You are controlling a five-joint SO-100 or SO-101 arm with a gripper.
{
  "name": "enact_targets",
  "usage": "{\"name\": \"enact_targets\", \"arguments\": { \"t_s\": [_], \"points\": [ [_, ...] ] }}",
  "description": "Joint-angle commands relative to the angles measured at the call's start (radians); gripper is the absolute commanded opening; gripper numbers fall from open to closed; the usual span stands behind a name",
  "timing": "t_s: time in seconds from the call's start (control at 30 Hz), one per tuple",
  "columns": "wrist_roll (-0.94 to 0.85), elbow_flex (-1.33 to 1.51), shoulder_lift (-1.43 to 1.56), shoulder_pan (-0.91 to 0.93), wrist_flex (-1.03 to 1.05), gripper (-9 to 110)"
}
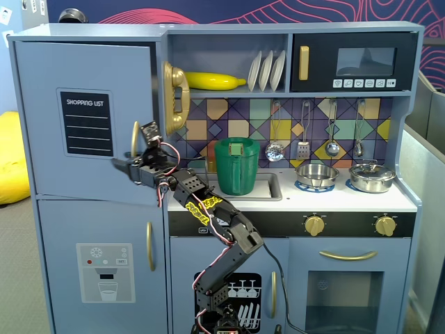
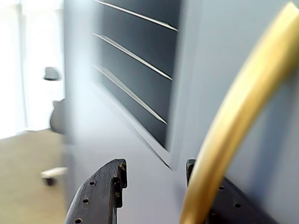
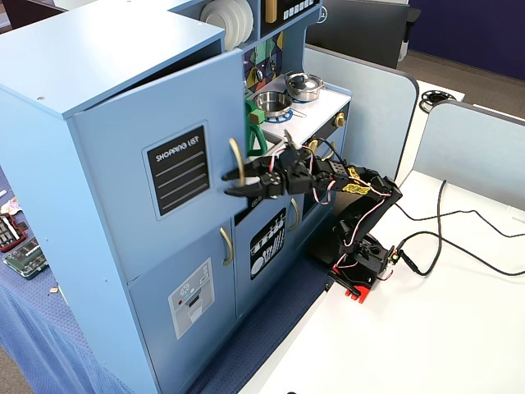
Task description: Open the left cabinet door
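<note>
Blue-grey, the left cabinet door (image 1: pixel 83 118) stands slightly ajar; your tool (image 1: pixel 127 164) reaches its gold handle (image 1: pixel 135 142). Wrist view: the handle (image 2: pixel 238 121) crosses the tool's (image 2: pixel 156 179) parted fingers, ungripped. Side view: the tool (image 3: pixel 232 182) touches the handle (image 3: pixel 236 160).

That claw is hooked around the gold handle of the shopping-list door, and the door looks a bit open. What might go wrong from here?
1. The claw is open around the gold handle, not clamped, so it may slip off as the left cabinet door swings.
2. The handle is smooth and curved, so the fingers might slide along it.
3. The green pitcher stands near the arm and could get bumped.
</note>
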Motion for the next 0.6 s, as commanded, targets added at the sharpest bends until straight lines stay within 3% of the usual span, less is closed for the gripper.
{"name": "enact_targets", "arguments": {
  "t_s": [0.0,0.57],
  "points": [
    [-0.044,0.015,0.097,-0.080,0.003,6],
    [-0.071,0.224,0.494,-0.169,0.147,5]
  ]
}}
